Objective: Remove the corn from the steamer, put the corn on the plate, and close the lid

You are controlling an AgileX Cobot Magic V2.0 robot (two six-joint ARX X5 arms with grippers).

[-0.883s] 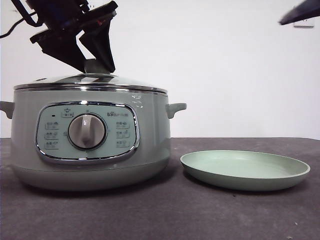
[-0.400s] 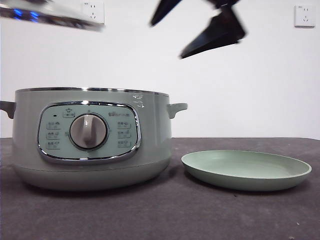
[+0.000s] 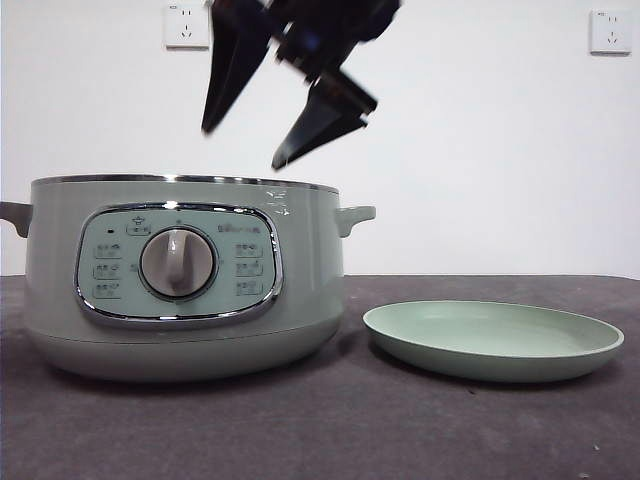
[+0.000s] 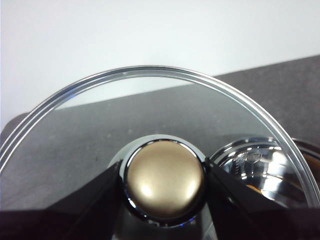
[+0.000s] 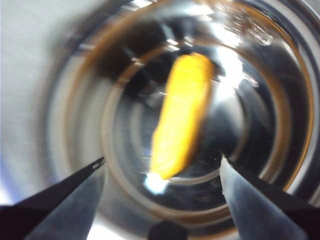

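The grey-green steamer (image 3: 180, 275) stands at the left with no lid on it. My right gripper (image 3: 245, 145) hangs open just above its rim. In the right wrist view its jaws frame the yellow corn (image 5: 181, 116) lying on the shiny floor of the steamer (image 5: 75, 100). My left gripper (image 4: 164, 182) is shut on the knob of the glass lid (image 4: 90, 130) and holds it in the air beside the steamer (image 4: 260, 165); this arm and the lid are out of the front view. The mint-green plate (image 3: 492, 340) lies bare at the right.
The dark table top (image 3: 330, 420) runs in front of the pot and plate. A white wall with two sockets (image 3: 186, 24) stands behind. The pot's side handle (image 3: 355, 215) sticks out toward the plate.
The lid came off the steamer and left the front view, held by my left gripper. My right gripper came in from the right and dropped to just above the open pot.
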